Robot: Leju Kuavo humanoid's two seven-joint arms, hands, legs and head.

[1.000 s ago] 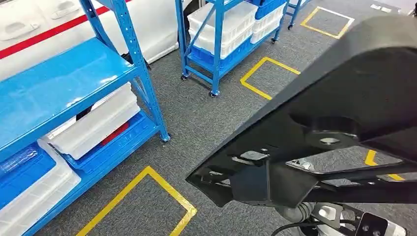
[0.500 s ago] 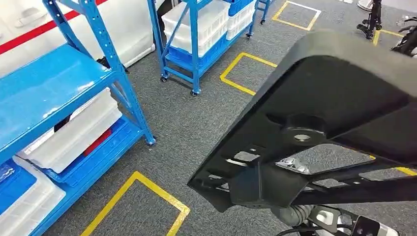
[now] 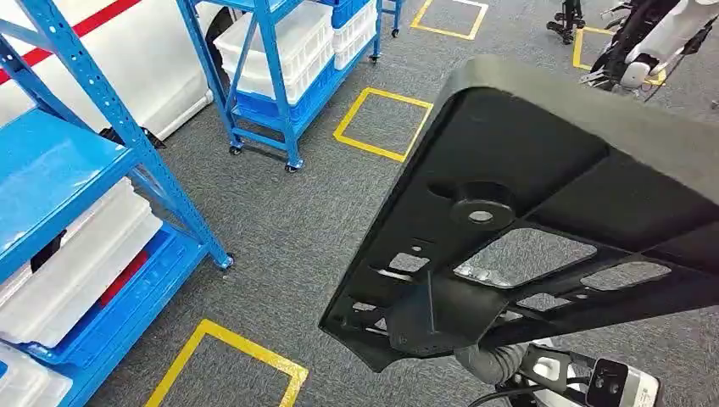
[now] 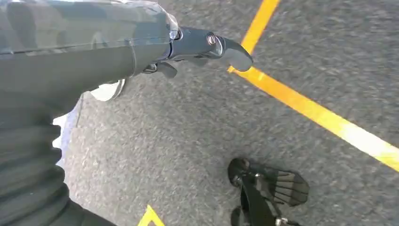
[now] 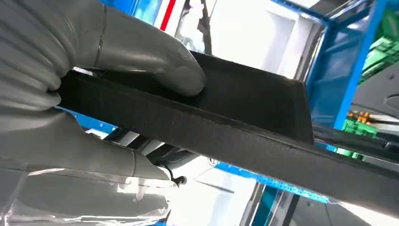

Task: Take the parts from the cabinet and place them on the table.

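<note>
A large black moulded part with ribs and cut-outs fills the right half of the head view, tilted and held off the floor. My right hand grips the edge of this part, thumb pressed on its flat face; from the head camera that hand peeks out grey beneath the part's low end. My left hand hangs over the grey carpet, fingers stretched out, holding nothing.
A blue shelf rack with white bins stands at the left. A wheeled blue rack with more bins stands farther back. Yellow floor squares mark the carpet. Another robot is at the far right.
The whole picture has slid left as my view turned right; the racks now sit nearer the left edge. The black part stays in my right hand, a little lower in the picture.
</note>
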